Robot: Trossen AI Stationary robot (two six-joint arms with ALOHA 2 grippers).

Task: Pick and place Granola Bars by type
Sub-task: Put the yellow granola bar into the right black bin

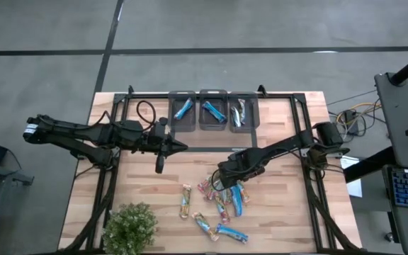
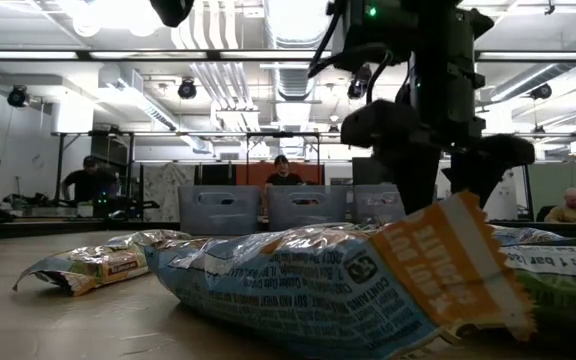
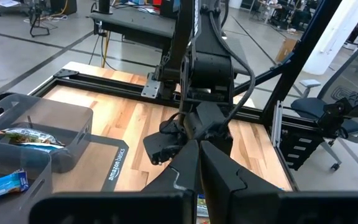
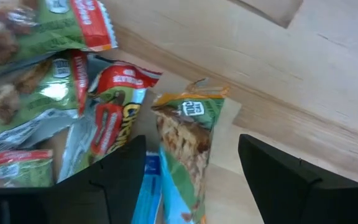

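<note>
Right tool [image 4: 185,174] spread wide, straddling granola bar [image 4: 185,134]

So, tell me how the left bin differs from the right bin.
The left bin holds a blue-wrapped bar; the right bin holds two pale, silvery-wrapped bars. The left bin's bar lies slanted, while the right bin's bars lie more nearly straight along their bin. Both are dark, open bins in the same row at the table's far edge, the left holding one bar, the right two.
</note>
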